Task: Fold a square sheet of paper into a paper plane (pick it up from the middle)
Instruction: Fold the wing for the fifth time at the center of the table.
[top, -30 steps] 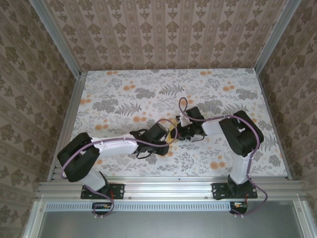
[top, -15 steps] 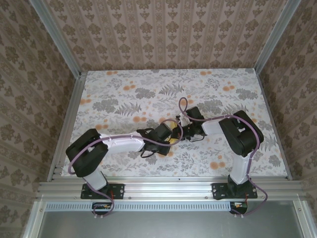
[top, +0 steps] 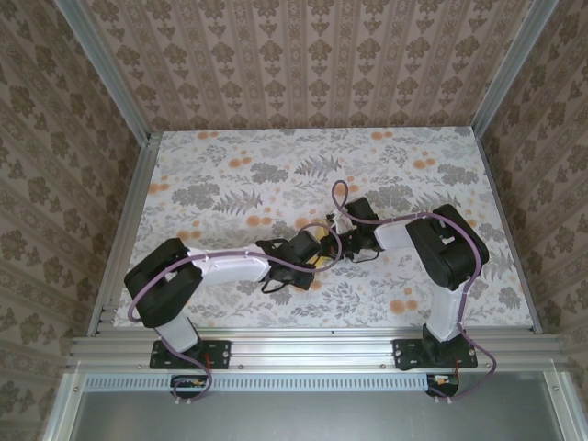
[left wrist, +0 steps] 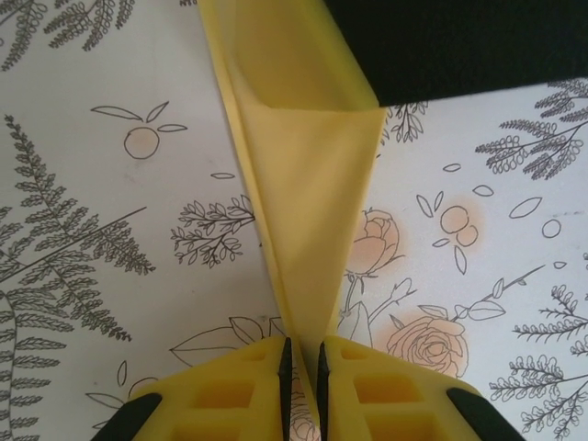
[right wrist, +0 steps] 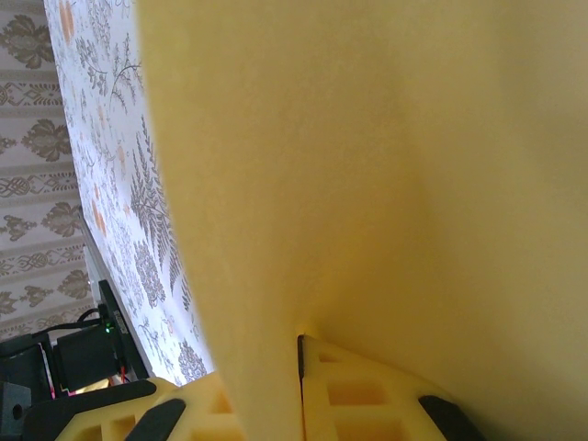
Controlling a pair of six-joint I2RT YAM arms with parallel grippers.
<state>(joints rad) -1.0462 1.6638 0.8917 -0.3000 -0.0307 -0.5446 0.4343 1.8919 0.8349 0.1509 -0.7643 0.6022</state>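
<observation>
The two arms are reaching in toward each other over the middle of the table point(top: 413, 147), meeting gripper to gripper; between them they are holding the sheet of paper point(left wrist: 303, 184) up off the flowered tabletop. The left gripper point(left wrist: 301, 354) is pinching the paper's narrow lower end; its yellow fingers point(left wrist: 367, 367) are standing almost together, with only the thin paper running down into the slit between them. From there the paper is widening upward as a folded strip, one crease running along its left side and an open flap showing near the top, where a dark part of the other arm is crossing it. The right gripper point(right wrist: 300, 354) is closing tightly on the paper too; the pale yellow surface is rising close in front of its camera, with the ferns and orange flowers of the tabletop showing past the paper's left edge.
</observation>
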